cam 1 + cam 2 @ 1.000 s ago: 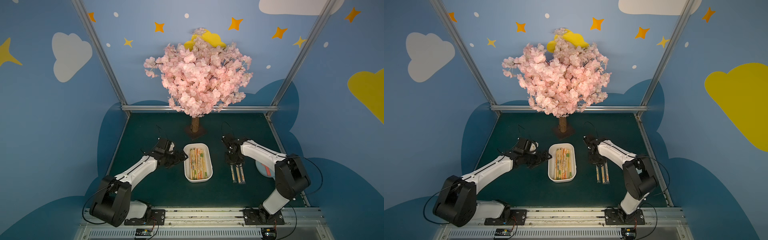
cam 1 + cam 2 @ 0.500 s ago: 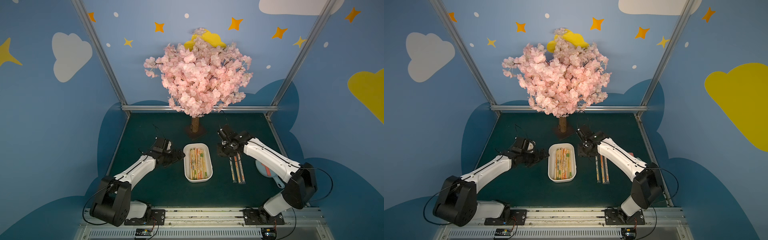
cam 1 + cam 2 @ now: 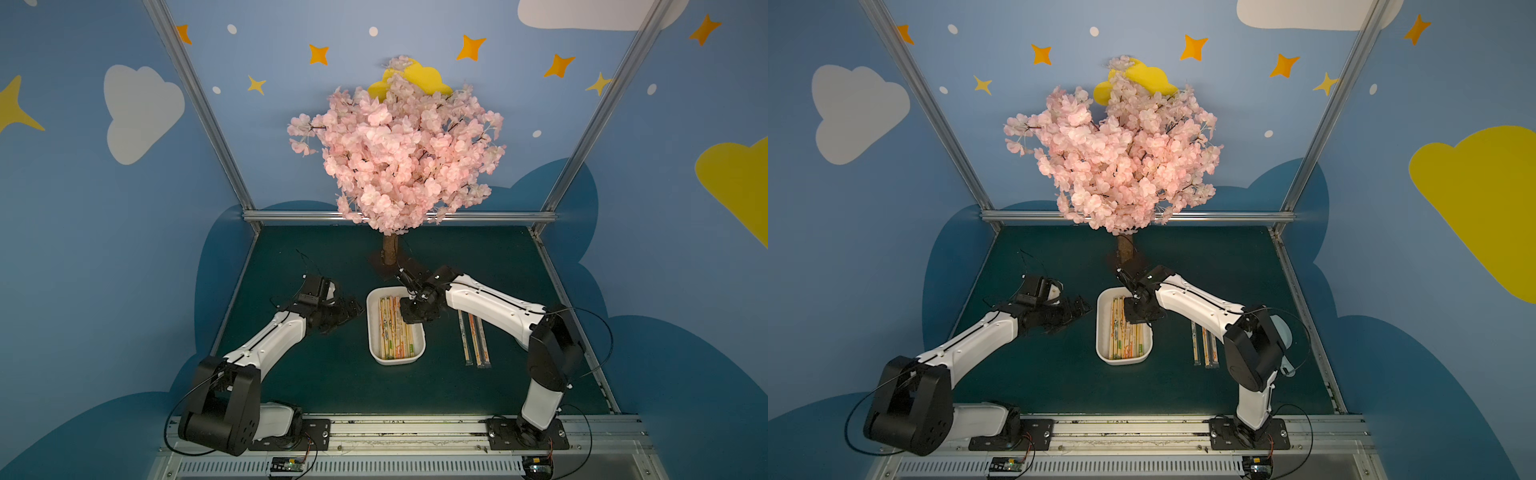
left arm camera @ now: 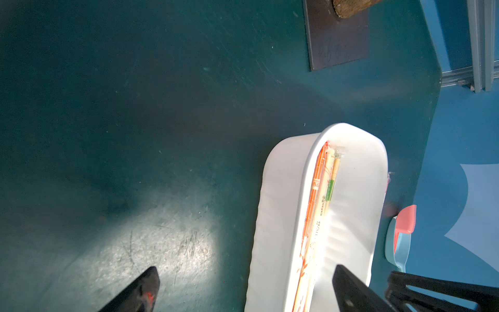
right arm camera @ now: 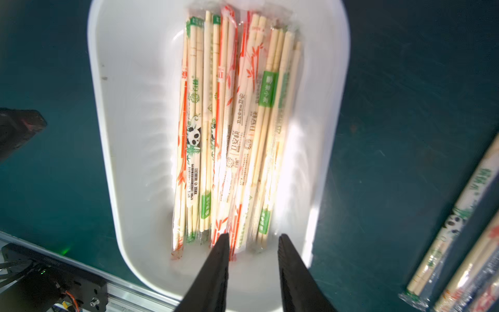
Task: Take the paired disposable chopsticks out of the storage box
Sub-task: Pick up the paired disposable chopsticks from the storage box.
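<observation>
The right gripper (image 5: 253, 239) is hanging over one end of the white box (image 5: 127, 113), its jaws partly spread and pinching nothing. I'd say it is lining up for another pick. The bundle of wrapped chopsticks (image 5: 232, 121) is lying lengthwise inside the box, and three pairs (image 3: 473, 340) are already lying on the mat beside it. Next, it needs to drop onto a single sleeve and close on that one alone. The left gripper (image 3: 351, 308) is waiting beside the box, spread wide and empty. In both top views the wrist is covering that end of the box, so I cannot tell whether the fingertips are touching the sleeves. The blue scoop (image 4: 399, 243) is mostly hidden.
</observation>
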`<state>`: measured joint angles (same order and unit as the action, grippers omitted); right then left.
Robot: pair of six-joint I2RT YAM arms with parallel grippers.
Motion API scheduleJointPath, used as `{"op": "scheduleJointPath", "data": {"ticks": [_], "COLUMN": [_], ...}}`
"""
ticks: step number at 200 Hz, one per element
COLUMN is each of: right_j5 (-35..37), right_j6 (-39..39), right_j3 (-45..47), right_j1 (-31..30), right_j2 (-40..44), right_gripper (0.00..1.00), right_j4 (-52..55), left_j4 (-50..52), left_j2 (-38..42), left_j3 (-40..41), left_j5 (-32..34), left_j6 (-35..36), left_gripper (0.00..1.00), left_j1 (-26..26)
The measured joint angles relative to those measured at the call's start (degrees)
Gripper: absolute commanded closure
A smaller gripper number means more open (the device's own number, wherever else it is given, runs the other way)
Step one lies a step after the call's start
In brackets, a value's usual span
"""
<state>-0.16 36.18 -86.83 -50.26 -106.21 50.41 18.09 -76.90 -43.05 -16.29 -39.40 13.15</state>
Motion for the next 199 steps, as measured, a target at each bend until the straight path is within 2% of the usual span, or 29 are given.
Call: {"op": "scheduleJointPath", "data": {"ticks": [71, 199], "right_j5": [-1.84, 0.13], "right_j6": [1.01, 1.11], "right_j3": [-7.08, -7.78], "right_j1": [-2.84, -1.09], "right_j2": [-9.68, -14.32], "right_gripper": [0.72, 0.77], "right_j4": [-0.87, -0.79], "left_j4": [0.09, 0.39], "left_j2": [-0.02, 0.79], "left_j3": [0.15, 0.9], "left_j5": [-0.76, -1.77], "left_j6": [0.48, 1.29], "left_gripper": [0.0, 0.0], "left_j1": [-0.83, -1.68]}}
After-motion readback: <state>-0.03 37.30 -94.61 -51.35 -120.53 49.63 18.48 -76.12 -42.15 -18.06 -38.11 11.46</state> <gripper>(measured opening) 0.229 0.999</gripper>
